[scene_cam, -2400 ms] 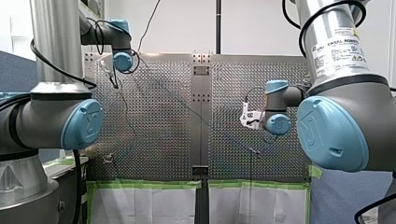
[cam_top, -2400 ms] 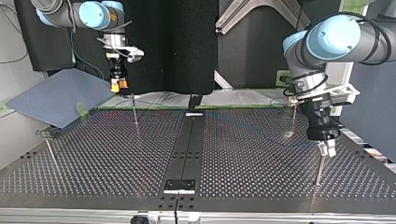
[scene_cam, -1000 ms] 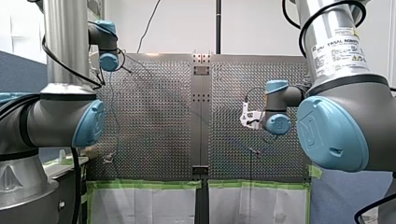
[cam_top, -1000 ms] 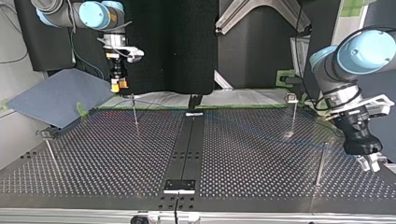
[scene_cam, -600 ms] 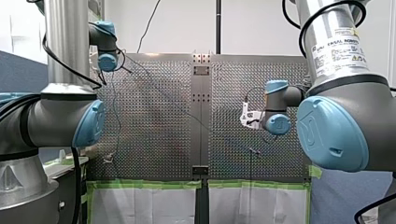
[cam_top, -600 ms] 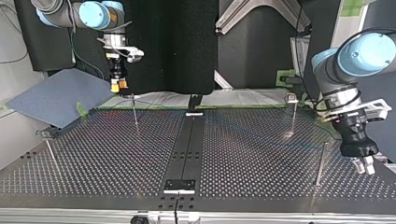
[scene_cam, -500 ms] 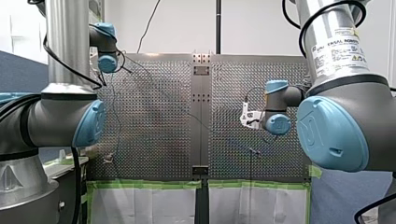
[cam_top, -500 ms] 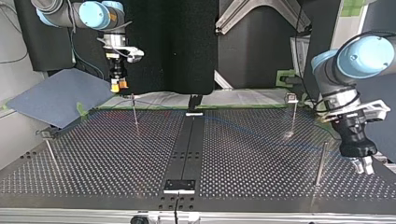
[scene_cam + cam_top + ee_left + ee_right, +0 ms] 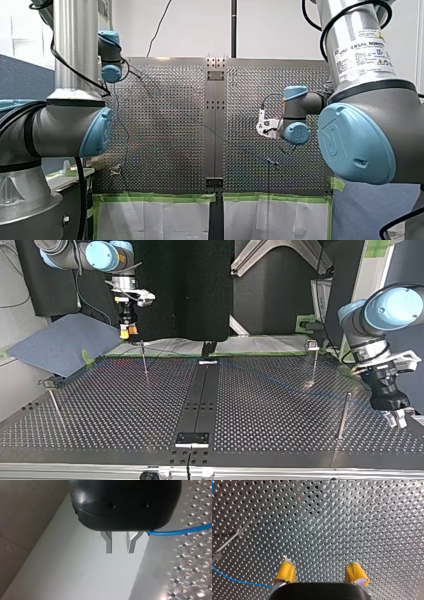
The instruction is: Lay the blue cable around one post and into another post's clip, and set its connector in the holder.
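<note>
A perforated metal surface (image 9: 105,415) fills the top view, with dark panels behind it and a blue mat (image 9: 60,345) off its far left corner. A thin post (image 9: 53,402) stands by the left edge. Next, my right claw (image 9: 128,331) hangs just above a second post (image 9: 144,362) near the far edge. The right wrist view shows its yellow pads (image 9: 287,572) spread wide with nothing between them, and the blue cable (image 9: 237,580) crossing the holes just beside one pad. A dark strip (image 9: 200,395) runs down the middle. Past it stands a clip post (image 9: 313,365), then a bare post (image 9: 342,415) toward the near right corner. My left claw (image 9: 396,419) hangs at the right edge, just beyond that bare post. Its metal fingers (image 9: 108,543) are narrowly parted and empty at the tips. The cable leaves from beside one finger's base, and I cannot tell whether it is caught there.

I judge this to be early routing: the cable seems stretched toward the right edge, round no post and in no clip. I cannot pick out the connector or its holder. The next move likely calls for passing the line outside the bare post, low enough to catch, then on to the clip. Room is tight at that edge, with far more toward the strip.
</note>
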Robot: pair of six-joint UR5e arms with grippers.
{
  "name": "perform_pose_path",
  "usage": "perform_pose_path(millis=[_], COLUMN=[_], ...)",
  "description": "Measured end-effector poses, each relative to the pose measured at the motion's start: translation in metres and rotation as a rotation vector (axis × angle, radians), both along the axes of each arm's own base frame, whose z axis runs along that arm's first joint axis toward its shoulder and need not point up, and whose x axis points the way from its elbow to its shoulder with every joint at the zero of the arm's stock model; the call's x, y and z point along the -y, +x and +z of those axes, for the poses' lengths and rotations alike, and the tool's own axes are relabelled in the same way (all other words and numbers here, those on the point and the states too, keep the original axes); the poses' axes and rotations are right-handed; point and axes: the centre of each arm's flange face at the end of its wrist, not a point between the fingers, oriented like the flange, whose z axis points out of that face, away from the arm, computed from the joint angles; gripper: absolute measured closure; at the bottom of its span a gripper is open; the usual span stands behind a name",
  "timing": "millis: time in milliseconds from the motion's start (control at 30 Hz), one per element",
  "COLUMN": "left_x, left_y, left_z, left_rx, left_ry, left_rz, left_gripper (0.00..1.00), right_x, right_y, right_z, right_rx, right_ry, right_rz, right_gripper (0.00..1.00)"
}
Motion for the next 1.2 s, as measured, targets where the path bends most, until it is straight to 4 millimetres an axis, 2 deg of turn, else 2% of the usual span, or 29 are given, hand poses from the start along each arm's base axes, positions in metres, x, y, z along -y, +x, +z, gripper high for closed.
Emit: perform_pose_path(millis=[367, 733, 1200], left_x=[-0.009, -0.017, -0.015], left_y=[0.019, 0.021, 0.043], left_z=[-0.031, -0.034, -0.092], left_rx=[-0.044, -0.039, -0.142], left_ry=[-0.011, -0.029, -0.047], left_rz=[-0.01, -0.005, -0.016], left_gripper=[0.6, 0.6, 0.6], right_x=[-0.001, -0.001, 0.0], right_y=[0.001, 0.001, 0.001], right_z=[0.0, 0.0, 0.0], right_rx=[0.0, 0.0, 0.0], right_ry=[0.0, -0.001, -0.004], right_rz=[0.002, 0.002, 0.003], right_gripper=[0.0, 0.0, 0.0])
